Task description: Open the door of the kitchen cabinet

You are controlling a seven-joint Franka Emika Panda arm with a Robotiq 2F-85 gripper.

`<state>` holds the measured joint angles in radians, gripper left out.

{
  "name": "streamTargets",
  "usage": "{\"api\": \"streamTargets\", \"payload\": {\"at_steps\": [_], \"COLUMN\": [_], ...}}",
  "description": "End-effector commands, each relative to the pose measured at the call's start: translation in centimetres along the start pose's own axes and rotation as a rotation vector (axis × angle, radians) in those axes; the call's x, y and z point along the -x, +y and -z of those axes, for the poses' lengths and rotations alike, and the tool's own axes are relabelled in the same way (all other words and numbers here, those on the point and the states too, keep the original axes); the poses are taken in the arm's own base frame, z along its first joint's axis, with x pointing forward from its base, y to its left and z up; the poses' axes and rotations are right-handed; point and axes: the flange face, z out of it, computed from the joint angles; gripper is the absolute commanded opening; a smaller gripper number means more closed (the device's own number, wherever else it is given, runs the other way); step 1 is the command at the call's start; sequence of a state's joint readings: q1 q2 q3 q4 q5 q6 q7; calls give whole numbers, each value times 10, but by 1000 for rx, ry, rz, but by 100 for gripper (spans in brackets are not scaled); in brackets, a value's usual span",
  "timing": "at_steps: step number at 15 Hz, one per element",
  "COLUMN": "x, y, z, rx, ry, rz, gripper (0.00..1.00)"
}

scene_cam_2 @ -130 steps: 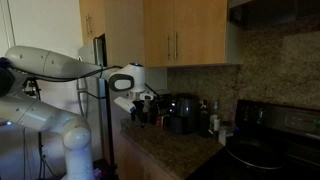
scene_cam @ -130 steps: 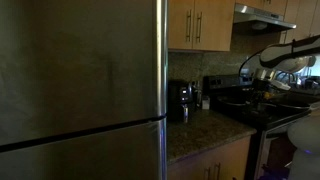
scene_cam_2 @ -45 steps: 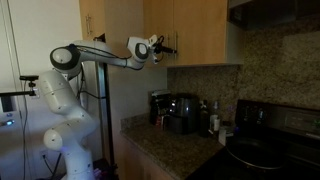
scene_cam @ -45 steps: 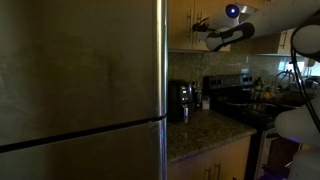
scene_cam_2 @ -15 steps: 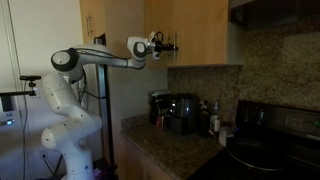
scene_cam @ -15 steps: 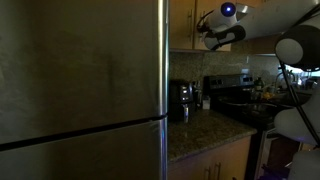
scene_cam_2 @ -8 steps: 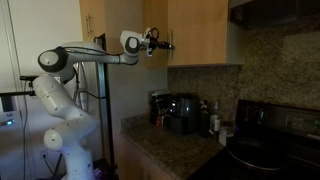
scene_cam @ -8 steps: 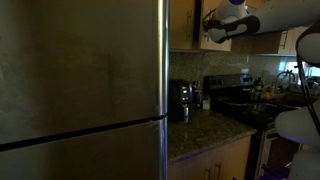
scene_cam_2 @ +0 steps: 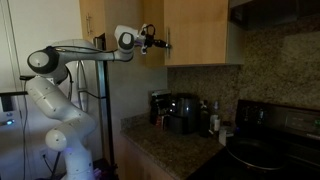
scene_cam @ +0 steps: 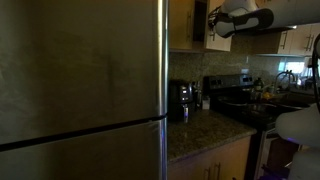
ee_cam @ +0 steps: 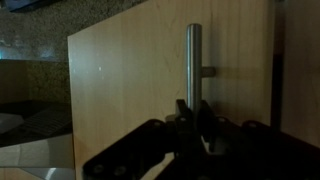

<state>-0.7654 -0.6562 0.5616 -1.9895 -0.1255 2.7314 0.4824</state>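
The kitchen cabinet (scene_cam_2: 195, 30) is light wood and hangs above the counter. Its right door (scene_cam_2: 155, 18) stands ajar, swung out from the cabinet front. In the wrist view the door (ee_cam: 120, 80) fills the picture, with its upright metal bar handle (ee_cam: 193, 60) in the middle. My gripper (ee_cam: 194, 118) is shut on the lower part of that handle, one finger on each side of the bar. In both exterior views the gripper (scene_cam_2: 153, 40) (scene_cam: 213, 22) sits high up at the door's edge. A dark gap (scene_cam: 199, 20) shows beside it.
A tall steel fridge (scene_cam: 80, 90) fills the near side in an exterior view. Below the cabinet a black air fryer (scene_cam_2: 180, 112) stands on the granite counter (scene_cam_2: 170, 150). A stove (scene_cam: 240, 100) and a range hood (scene_cam: 262, 14) lie further along.
The gripper has risen to the cabinet and shut on the handle, and the door has swung out. The arm has shifted with it.
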Motion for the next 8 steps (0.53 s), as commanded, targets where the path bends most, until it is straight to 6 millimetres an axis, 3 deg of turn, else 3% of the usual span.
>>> {"api": "streamTargets", "payload": {"at_steps": [1,3,8], "x": [-6,-18,-20], "y": [27,64,89], "z": [-10,-3,31], "rx": [110,168,201], "ry": [6,18,-44], "rz": [-3,-38,-96], "gripper": [0,0,0]}}
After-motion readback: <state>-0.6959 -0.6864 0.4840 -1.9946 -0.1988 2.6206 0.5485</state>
